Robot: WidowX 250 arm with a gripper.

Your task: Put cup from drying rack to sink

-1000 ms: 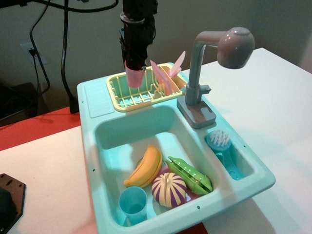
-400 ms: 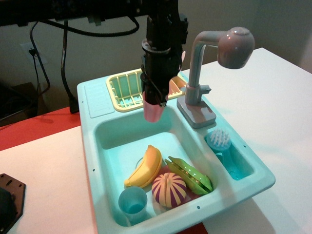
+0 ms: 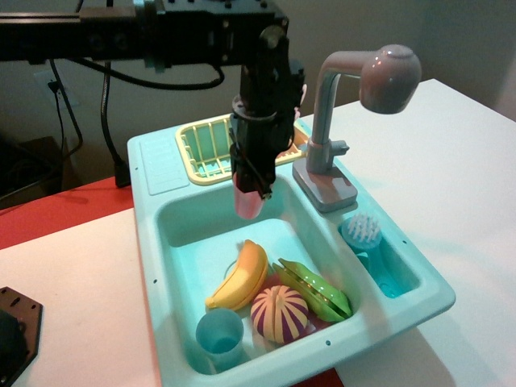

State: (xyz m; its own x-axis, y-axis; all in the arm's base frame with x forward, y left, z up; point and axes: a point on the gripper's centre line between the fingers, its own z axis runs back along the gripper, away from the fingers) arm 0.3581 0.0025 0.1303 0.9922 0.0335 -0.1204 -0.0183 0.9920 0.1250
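Note:
My gripper [image 3: 251, 192] is shut on the pink cup [image 3: 249, 205] and holds it upright in the air over the back of the turquoise sink [image 3: 173, 242], above the basin floor. The cup's lower half shows below the fingers; its top is hidden by them. The pale yellow drying rack [image 3: 205, 148] stands behind the basin, partly hidden by my arm. The grey faucet [image 3: 355, 97] rises to the right of the gripper.
In the basin's front lie a banana [image 3: 242, 276], a green pea pod [image 3: 314, 291], a purple and yellow striped vegetable [image 3: 279, 314] and a light blue cup [image 3: 219, 334]. A blue brush [image 3: 362, 233] sits in the small side compartment. A black object [image 3: 14, 326] is at the left edge.
My gripper carried the pink cup from the drying rack forward and to the right, then lowered it over the back of the basin. The pink plates in the rack are now hidden behind my arm.

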